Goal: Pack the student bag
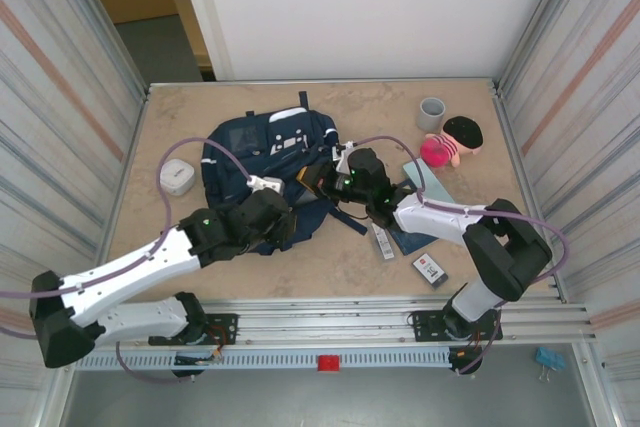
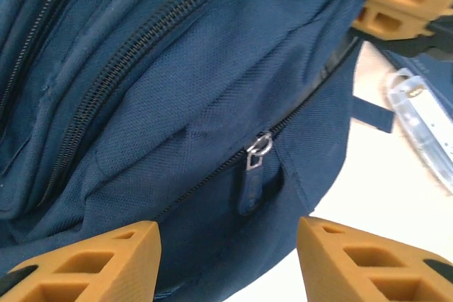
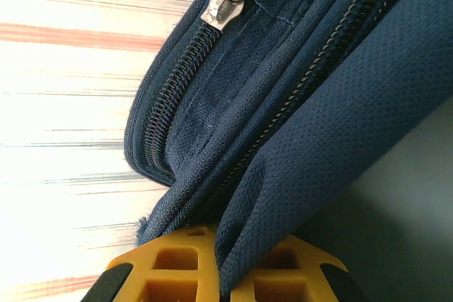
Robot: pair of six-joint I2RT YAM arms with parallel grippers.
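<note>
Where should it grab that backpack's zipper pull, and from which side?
Probably the navy fabric tab hanging from the metal slider on the student bag. It is flat, longer than the slider, and its free end points toward the open left tool, so approach from that end and close across its flat faces.

- student bag [image 1: 270, 152]: near edge, 6 o'clock side, hidden under the arms.
- dark blue book [image 1: 412, 241]: largely covered by the right arm.
- small box [image 1: 430, 268]: label too small to read.
- clear strip [image 2: 421, 122]: blurred, cut off at 3 o'clock (kind unclear).
- right gripper [image 3: 226, 245]: finger bases cut off at 6 o'clock.
</note>
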